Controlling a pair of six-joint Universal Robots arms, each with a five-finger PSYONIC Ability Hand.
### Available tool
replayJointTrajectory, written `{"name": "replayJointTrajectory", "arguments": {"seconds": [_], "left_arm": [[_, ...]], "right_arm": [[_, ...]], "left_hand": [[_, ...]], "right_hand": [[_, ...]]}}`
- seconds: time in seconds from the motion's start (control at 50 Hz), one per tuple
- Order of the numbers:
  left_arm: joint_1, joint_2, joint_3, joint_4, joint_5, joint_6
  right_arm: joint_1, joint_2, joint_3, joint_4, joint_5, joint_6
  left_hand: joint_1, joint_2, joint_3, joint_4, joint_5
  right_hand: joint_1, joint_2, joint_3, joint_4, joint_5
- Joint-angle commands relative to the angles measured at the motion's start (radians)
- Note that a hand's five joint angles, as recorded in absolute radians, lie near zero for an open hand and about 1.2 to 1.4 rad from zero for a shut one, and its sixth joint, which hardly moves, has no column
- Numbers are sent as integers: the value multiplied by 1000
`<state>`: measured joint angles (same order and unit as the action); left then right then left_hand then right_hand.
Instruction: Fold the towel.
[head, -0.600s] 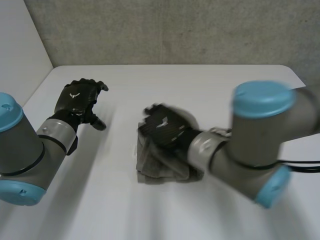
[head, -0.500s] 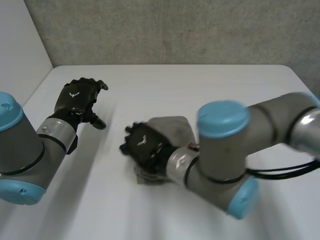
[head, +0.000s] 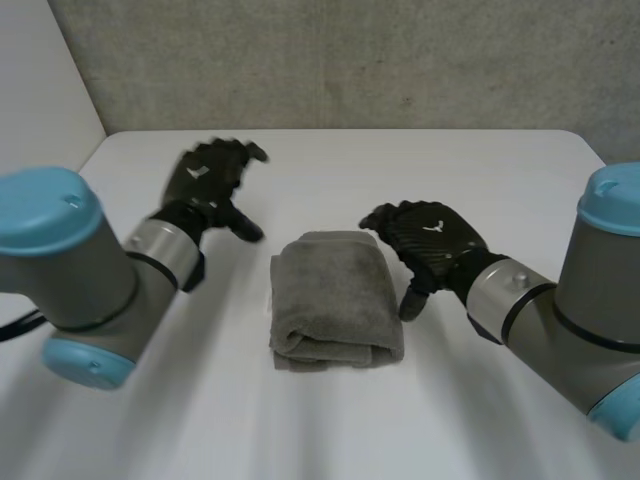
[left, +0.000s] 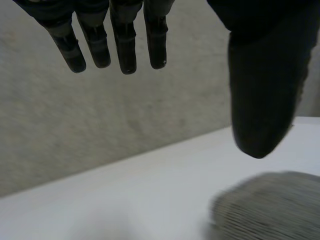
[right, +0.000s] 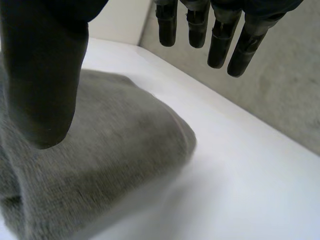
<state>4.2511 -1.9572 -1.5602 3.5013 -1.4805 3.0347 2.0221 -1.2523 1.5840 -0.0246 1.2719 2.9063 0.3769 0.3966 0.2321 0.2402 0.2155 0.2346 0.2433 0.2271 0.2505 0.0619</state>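
The left hand (head: 205, 185) hovers over the white table (head: 480, 165) near the towel's far-left corner without touching it, fingers (left: 125, 47) straight, thumb spread wide, grasping nothing. The right hand (head: 428, 240) sits just beside the towel's right edge, likewise released, fingers (right: 220, 40) extended and thumb pointing down close to the cloth. The grey towel (head: 335, 300) lies at the table's middle between the two hands, folded into a thick, compact rectangle with rounded sides and stacked layers visible at its near end, and its long axis runs from the robot's side toward the far wall.
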Motion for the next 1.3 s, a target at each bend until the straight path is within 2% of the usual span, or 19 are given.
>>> {"name": "replayJointTrajectory", "arguments": {"seconds": [0.02,0.08,0.2,0.3,0.46,0.56,0.66,0.7,0.78,0.82,0.88,0.92,0.94,0.98,1.06,1.3], "left_arm": [[-98,-77,-41,-8,0,4],[-111,-95,-81,1,2,6],[-109,-143,-107,1,-1,64],[-97,-192,-123,12,-6,157],[-96,-193,-115,15,-8,165],[-97,-170,-106,4,-14,159],[-94,-54,-96,1,-14,158],[-86,27,-81,1,-14,153],[-73,103,-50,-19,-12,147],[-66,135,-29,-42,-12,147],[-50,195,42,-122,-14,145],[-22,222,118,-235,-26,125],[-22,222,118,-235,-26,125],[30,222,184,-338,-38,76],[68,212,216,-401,-38,38],[79,187,220,-413,-41,33]], "right_arm": [[-31,106,-33,-6,-11,120],[-19,174,-59,-23,-8,226],[0,263,-76,-86,1,278],[6,333,-96,-107,15,269],[27,364,-108,-97,104,148],[30,300,-99,-94,124,106],[29,141,-101,-90,132,105],[27,99,-105,-87,136,105],[18,16,-125,-80,165,99],[7,-63,-157,-66,207,96],[-8,-95,-176,-57,225,94],[-51,-134,-211,-23,259,94],[-51,-134,-211,-23,259,94],[-81,-141,-239,26,282,96],[-97,-138,-248,69,287,96],[-94,-110,-248,103,287,103]], "left_hand": [[13,-7,-58,-66,0],[16,-4,-58,-66,3],[19,-1,-58,-66,6],[16,-4,-58,-66,3],[16,-4,-58,-66,3],[10,-10,-58,-66,-3],[-28,-48,-58,-66,-41],[-139,-159,-58,-66,-152],[-160,-180,-58,-66,-174],[-166,-186,-58,-66,-179],[-172,-192,-58,-66,-185],[-172,-192,-58,-66,-185],[-172,-192,-58,-66,-185],[-169,-189,-58,-66,-182],[-169,-189,-58,-66,-182],[-175,-195,-58,-66,-188]], "right_hand": [[-60,-69,-53,-76,-62],[-60,-69,-53,-76,-62],[-60,-69,-53,-76,-62],[-60,-69,-53,-76,-62],[-60,-69,-53,-76,-62],[-60,-69,-53,-76,-62],[-60,-69,-53,-76,-62],[-60,-69,-53,-76,-62],[-60,-69,-53,-76,-62],[-60,-69,-53,-76,-62],[-60,-69,-53,-76,-62],[-60,-69,-53,-76,-62],[-60,-69,-53,-76,-62],[-60,-69,-53,-76,-62],[-60,-69,-53,-76,-62],[-60,-69,-53,-76,-62]]}}
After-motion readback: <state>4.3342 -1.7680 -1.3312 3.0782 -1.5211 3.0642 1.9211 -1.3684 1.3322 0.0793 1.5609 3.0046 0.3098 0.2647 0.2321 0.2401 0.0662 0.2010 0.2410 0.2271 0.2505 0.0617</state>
